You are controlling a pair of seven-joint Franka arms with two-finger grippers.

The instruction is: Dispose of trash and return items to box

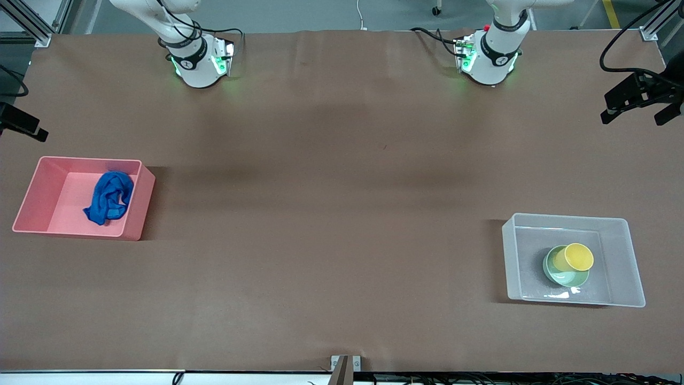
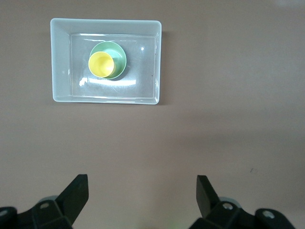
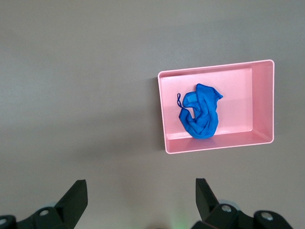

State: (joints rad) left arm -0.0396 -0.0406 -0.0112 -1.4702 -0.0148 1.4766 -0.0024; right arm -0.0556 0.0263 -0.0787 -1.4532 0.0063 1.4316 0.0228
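While both arms wait high over bare brown table [image 1: 331,214], the left gripper [image 2: 142,196] and right gripper [image 3: 141,196] hang with fingers spread wide, holding nothing. Well apart from the left fingers, the clear box [image 2: 61,62] holds the yellow cup [image 2: 101,64] nested in the mint bowl [image 2: 118,51]. The blue rag [image 3: 201,115] lies in the pink bin [image 3: 263,102] (crumpled), clear of the right fingers.

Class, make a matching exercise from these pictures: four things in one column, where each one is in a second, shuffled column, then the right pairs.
Things
1. blue rag
2. yellow cup
3. green bowl
4. left claw

Places
A. open, above bare table
B. in the pink bin
C. on the floor of the clear bin
D. lying in the bowl

Pairs: 1-B, 2-D, 3-C, 4-A
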